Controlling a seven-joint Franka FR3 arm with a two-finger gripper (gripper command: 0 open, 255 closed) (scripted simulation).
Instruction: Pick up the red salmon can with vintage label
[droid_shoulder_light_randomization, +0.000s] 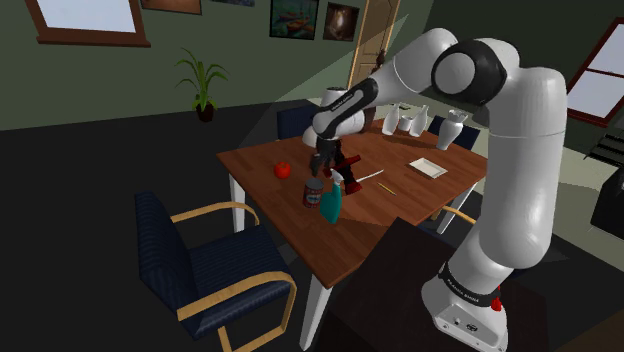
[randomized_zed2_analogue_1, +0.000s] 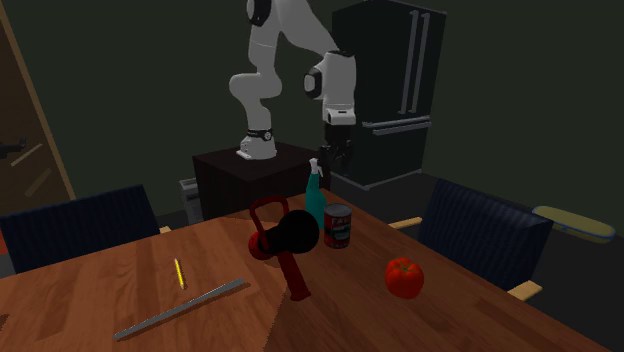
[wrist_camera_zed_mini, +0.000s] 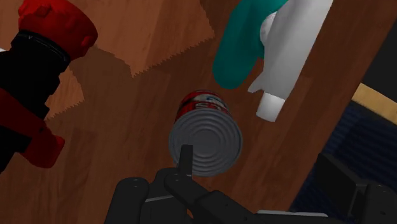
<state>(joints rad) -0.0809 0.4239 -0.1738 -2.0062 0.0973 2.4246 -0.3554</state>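
Wrist view: fingers (wrist_camera_zed_mini: 184, 159) apart above red-labelled can (wrist_camera_zed_mini: 205, 137), its writing unreadable.

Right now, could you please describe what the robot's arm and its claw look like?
The arm is glossy white with rounded tubular links and dark joint caps; a dark band with tiny pale lettering rings its foot. The claw is all black, blocky and two-fingered. No loose cables show.

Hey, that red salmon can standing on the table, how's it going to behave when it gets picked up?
Probably rigid: the can looks like metal, with a ribbed lid. Its smooth round side may slip, or roll if tipped. It stands close to the spray bottle, so a nudge might knock that over.
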